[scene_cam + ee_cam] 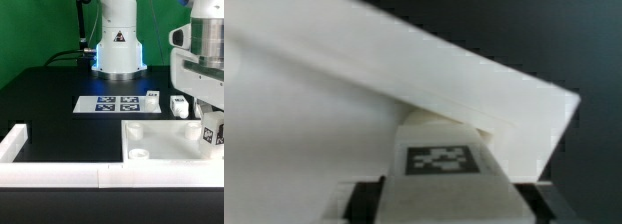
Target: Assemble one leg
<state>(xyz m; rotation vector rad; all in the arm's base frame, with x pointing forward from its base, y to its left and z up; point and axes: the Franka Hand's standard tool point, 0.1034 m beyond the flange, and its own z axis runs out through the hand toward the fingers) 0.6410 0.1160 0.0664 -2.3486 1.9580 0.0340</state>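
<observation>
Markings: the marker board [116,102], centre of the exterior view, carries four black-and-white square tags in a two-by-two grid; no words can be read on it. One more tag shows on the leg [441,160] in the wrist view, and the arm base [117,45] at upper centre bears a small dark triangular sign.
Writing: no brand or lettering is legible in either view.
Tabletop: the white tabletop [165,140] lies at lower right of the exterior view, a shallow tray-like piece with a raised rim and a round hole near its near-left corner; in the wrist view it fills the upper left as a pale matte sheet [331,90].
Leg: a white, blocky, tagged post, held against the tabletop's corner at the right edge of the exterior view [213,134].
My gripper: my gripper [214,122] sits at right, my dark fingers [363,198] flanking the leg's two sides in the wrist view, closed around it.
Small parts: a small white piece [178,105] and another white leg [152,96] lie just right of the marker board.
Fence: a white L-shaped wall [60,172] runs along the lower frame.
Table: matte black table [50,100].
</observation>
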